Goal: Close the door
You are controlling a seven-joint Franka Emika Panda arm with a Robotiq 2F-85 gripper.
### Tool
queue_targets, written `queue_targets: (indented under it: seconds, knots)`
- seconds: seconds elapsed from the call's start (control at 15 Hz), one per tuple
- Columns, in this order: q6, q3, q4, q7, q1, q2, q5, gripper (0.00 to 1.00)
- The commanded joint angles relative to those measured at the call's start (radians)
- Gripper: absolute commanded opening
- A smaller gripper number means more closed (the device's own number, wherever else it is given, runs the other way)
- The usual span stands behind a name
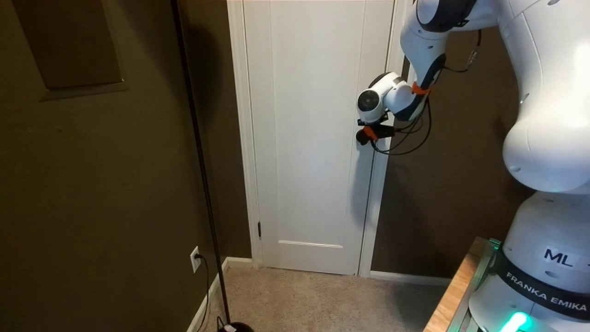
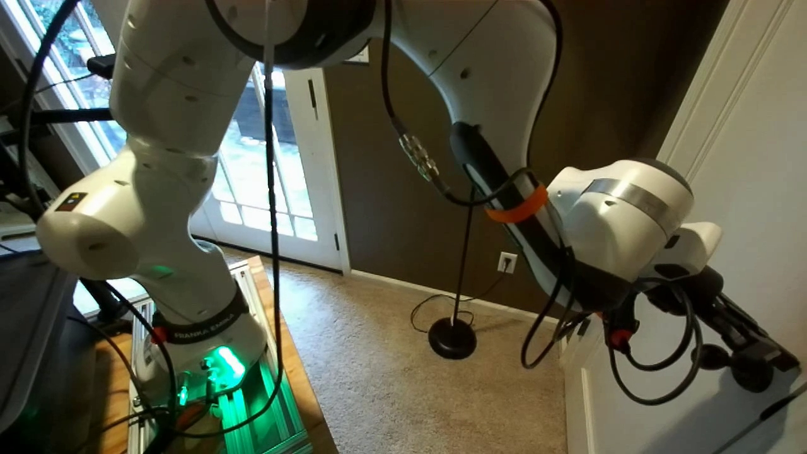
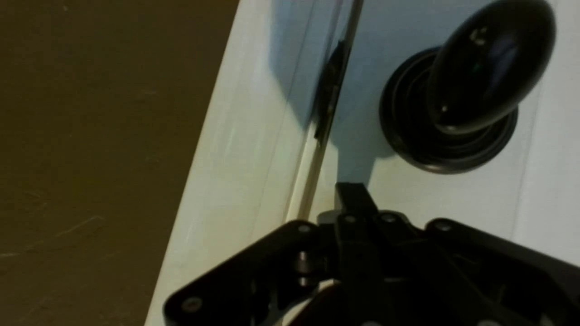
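Note:
The white door (image 1: 318,138) stands in its white frame in an exterior view, looking almost flush, with a thin dark gap along the knob side. It also shows in an exterior view (image 2: 750,208) and in the wrist view (image 3: 476,199). Its dark knob (image 3: 491,68) is at the upper right of the wrist view, beside the metal strike plate (image 3: 330,90) in the gap. My gripper (image 3: 355,194) has its fingers together with nothing between them. The tips point at the door between knob and edge. I cannot tell whether they touch it. In an exterior view the gripper (image 2: 785,359) is beside the knob.
A dark floor lamp pole (image 1: 203,170) stands left of the door, its round base (image 2: 452,338) on the carpet. A wall outlet (image 1: 195,259) holds its cord. The arm stands on a wooden table (image 1: 454,290). Cables loop below the wrist. A glass-paned door (image 2: 271,164) is behind.

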Motion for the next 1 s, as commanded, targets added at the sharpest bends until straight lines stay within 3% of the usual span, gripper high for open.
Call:
queue_targets:
  seconds: [0.0, 0.4, 0.47, 0.53, 0.67, 0.73, 0.93]
  knots:
    - [0.124, -0.008, -0.098, -0.185, -0.033, -0.095, 0.171, 0.01]
    - [0.217, -0.041, -0.368, -0.592, -0.022, -0.3, 0.549, 0.04]
    - [0.258, -0.038, -0.42, -0.669, -0.022, -0.332, 0.615, 0.27]
    - [0.277, -0.04, -0.472, -0.743, -0.017, -0.359, 0.683, 0.29]
    - [0.314, -0.042, -0.585, -0.887, -0.003, -0.417, 0.819, 0.42]
    - [0.296, 0.062, -0.643, -0.96, -0.091, -0.452, 0.869, 0.47]
    - [0.276, 0.203, -0.815, -1.168, -0.185, -0.543, 1.08, 0.68]
